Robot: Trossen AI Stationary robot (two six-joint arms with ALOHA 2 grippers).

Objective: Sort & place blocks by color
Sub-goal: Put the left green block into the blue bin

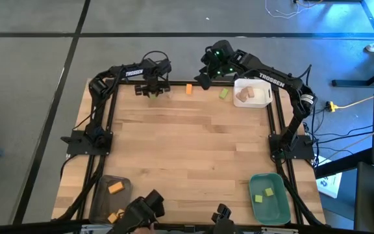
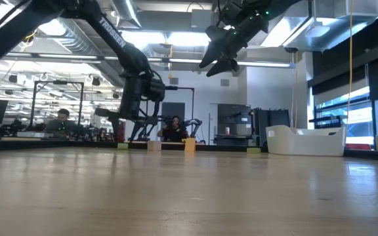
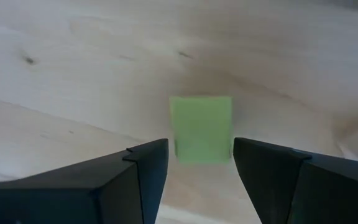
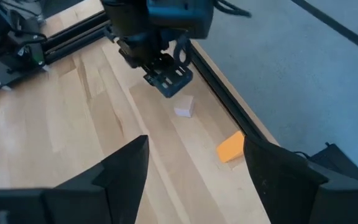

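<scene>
Between the left gripper's (image 3: 199, 171) spread dark jaws, a matte green block (image 3: 201, 129)

table middle (image 1: 187, 143): open | far edge: blocks (image 1: 189, 89) (white tray (image 1: 252, 93) right)

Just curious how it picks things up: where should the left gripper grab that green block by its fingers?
By its two flat opposite sides, coming straight down. The green block lies flat on the table, in line with the open left gripper.
</scene>
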